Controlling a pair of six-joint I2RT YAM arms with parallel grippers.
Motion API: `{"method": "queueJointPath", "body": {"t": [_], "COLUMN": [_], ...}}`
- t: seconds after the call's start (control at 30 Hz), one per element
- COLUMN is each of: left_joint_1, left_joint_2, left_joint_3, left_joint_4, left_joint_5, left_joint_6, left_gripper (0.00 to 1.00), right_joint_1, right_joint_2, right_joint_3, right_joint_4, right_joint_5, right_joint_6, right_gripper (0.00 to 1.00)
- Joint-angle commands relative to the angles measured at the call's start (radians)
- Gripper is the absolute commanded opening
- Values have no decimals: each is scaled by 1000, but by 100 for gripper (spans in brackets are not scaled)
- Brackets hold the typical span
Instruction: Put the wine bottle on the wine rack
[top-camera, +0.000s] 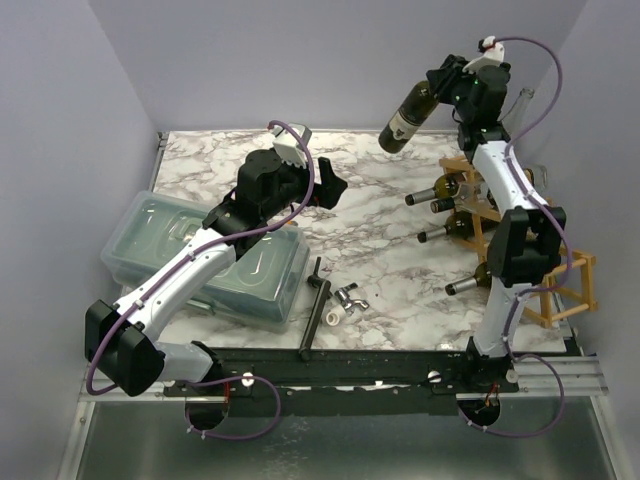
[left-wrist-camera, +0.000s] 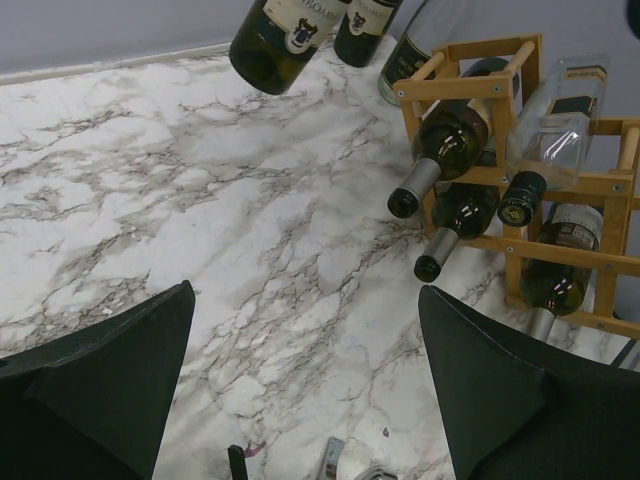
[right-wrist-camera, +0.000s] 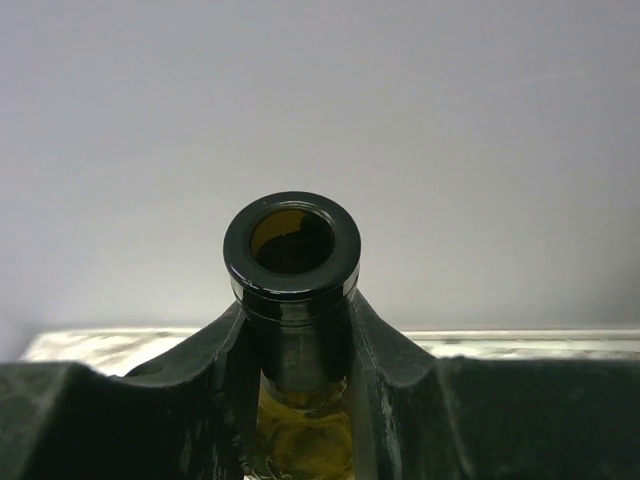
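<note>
My right gripper (top-camera: 447, 85) is shut on the neck of a dark green wine bottle (top-camera: 410, 118) and holds it tilted, high above the back of the table. In the right wrist view the fingers (right-wrist-camera: 385, 350) clamp the neck below the open mouth (right-wrist-camera: 292, 250). The bottle's base also shows in the left wrist view (left-wrist-camera: 285, 35). The light wooden wine rack (top-camera: 580, 275) stands at the right, below and right of the held bottle; it shows in the left wrist view (left-wrist-camera: 500, 80) too. My left gripper (top-camera: 330, 188) is open and empty over the table's middle (left-wrist-camera: 305, 295).
Several bottles (left-wrist-camera: 450, 150) lie in the rack, necks pointing left. More bottles (left-wrist-camera: 365, 25) show at the back next to the rack. A clear plastic lidded bin (top-camera: 200, 255) sits at the left. A black bar (top-camera: 318, 300) and small metal parts (top-camera: 350, 298) lie near the front.
</note>
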Motion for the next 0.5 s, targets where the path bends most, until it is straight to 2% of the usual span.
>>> {"method": "queueJointPath", "body": {"t": [0.0, 0.2, 0.3, 0.47], "left_joint_1": [7, 13, 15, 16], "left_joint_2": [-16, -25, -26, -33], "left_joint_3": [27, 53, 64, 76], "left_joint_4": [-26, -71, -88, -111], "left_joint_5": [5, -45, -60, -93], "left_joint_6": [7, 16, 24, 33], "left_gripper": [95, 95, 94, 94], "right_joint_1": [5, 5, 5, 5], "right_joint_2": [-272, -586, -718, -941], "right_joint_3": [-107, -336, -349, -399], "right_joint_4": [150, 105, -11, -103], "right_joint_5": [-211, -344, -402, -453], "right_joint_6": [130, 61, -5, -77], "right_gripper": [1, 1, 1, 0]}}
